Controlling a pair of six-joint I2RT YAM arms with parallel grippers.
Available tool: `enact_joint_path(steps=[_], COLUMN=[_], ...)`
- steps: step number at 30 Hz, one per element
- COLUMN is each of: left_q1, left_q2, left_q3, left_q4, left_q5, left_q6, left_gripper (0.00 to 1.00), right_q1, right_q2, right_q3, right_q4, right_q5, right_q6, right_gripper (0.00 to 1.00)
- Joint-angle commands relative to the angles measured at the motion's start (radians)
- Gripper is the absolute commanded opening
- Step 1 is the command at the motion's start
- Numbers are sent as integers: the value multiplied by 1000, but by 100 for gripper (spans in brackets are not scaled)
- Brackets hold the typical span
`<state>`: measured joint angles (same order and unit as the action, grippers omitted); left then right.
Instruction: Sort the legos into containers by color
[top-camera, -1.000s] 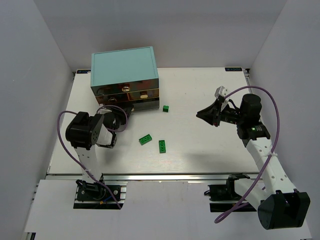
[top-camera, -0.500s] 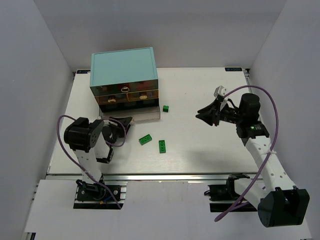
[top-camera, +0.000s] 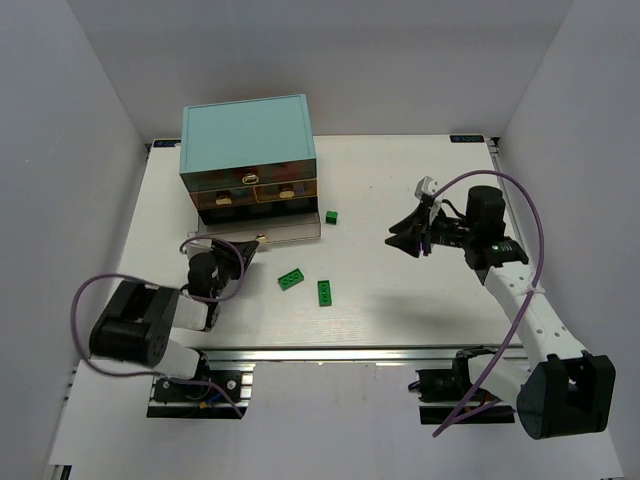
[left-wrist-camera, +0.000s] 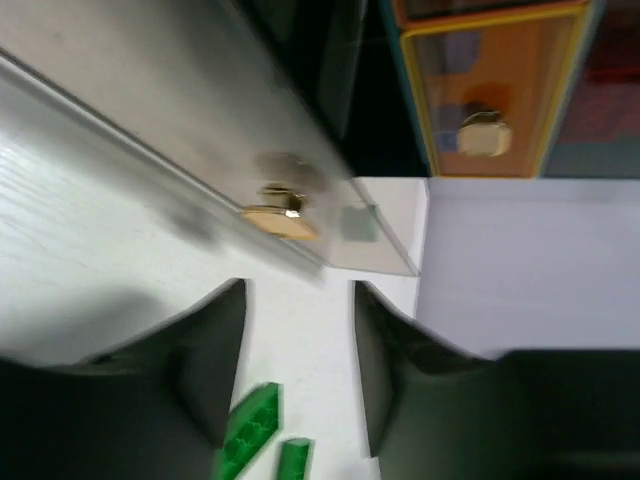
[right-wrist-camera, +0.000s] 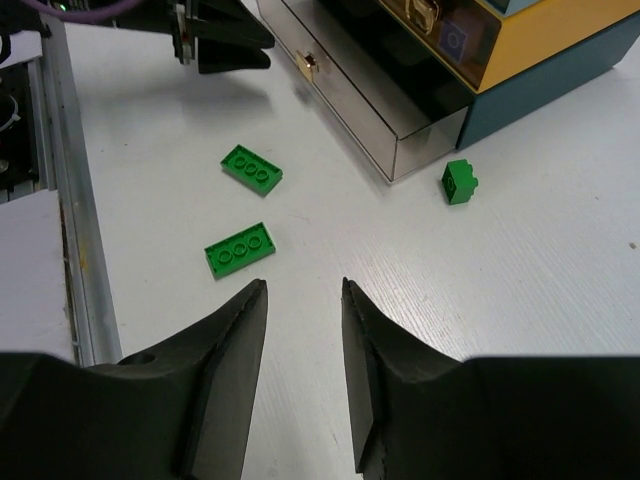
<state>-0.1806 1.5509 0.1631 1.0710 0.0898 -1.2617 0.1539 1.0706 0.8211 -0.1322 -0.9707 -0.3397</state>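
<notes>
Fingers (left-wrist-camera: 215, 360) of my left gripper (left-wrist-camera: 300, 370) stood apart, empty, the open drawer (left-wrist-camera: 200, 130) with its knob (left-wrist-camera: 280, 215) at twelve o'clock. My right gripper (right-wrist-camera: 305, 330) gaped too, green legos (right-wrist-camera: 240, 250) at eleven.

Both arms (top-camera: 525, 310): white links, blk joints, purple cables (top-camera: 500, 176).

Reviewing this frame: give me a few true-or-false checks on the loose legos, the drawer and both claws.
1. Three green legos lie loose on the table. True.
2. The lowest drawer is pushed shut. False: it stands pulled out.
3. The right claw holds a green lego. False: it is open and empty, above the table.
4. The left claw is open, facing the drawer's knob. True.
</notes>
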Motion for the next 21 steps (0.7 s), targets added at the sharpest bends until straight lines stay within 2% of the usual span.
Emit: enact_joint_path(steps=[1, 2, 3, 4, 6, 9, 12, 15, 16, 19, 21], left_q1=[-14, -14, -14, -14, -14, -25, -54, -111, -131, -232, -313], left_q2=[-235, -282, -326, -403, -460, -497, -451, -359, -327, -177, -115], left_q3=[19, 23, 30, 44, 94, 194, 320, 415, 490, 654, 710], left_q4=[-374, -478, -543, -653, -732, -886, -1019, -1155, -1225, -1424, -1499], left_q5=[-73, -73, -111, -125, -122, -91, 19, 73, 83, 90, 21], left_q6=[100, 132, 143, 195, 251, 370, 498, 614, 684, 812, 855], left_gripper=[46, 39, 24, 20, 12, 9, 16, 37, 50, 60, 63], right_q1=[16, 22, 30, 32, 45, 58, 70, 81, 85, 90, 90], right_q2=[17, 20, 23, 25, 31, 43, 57, 68, 71, 80, 84], right_q3=[38, 39, 39, 41, 39, 46, 53, 55, 55, 61, 65], right_q4=[-20, -23, -23, -23, -24, -35, -56, -61, -64, -81, -101], right_q5=[6, 15, 20, 21, 35, 56, 81, 104, 110, 127, 133], right_q6=[-42, -45, -48, -50, -54, -68, -91, -107, -111, -140, -171], right_gripper=[41, 40, 40, 40, 39, 38, 38, 38, 38, 42, 47])
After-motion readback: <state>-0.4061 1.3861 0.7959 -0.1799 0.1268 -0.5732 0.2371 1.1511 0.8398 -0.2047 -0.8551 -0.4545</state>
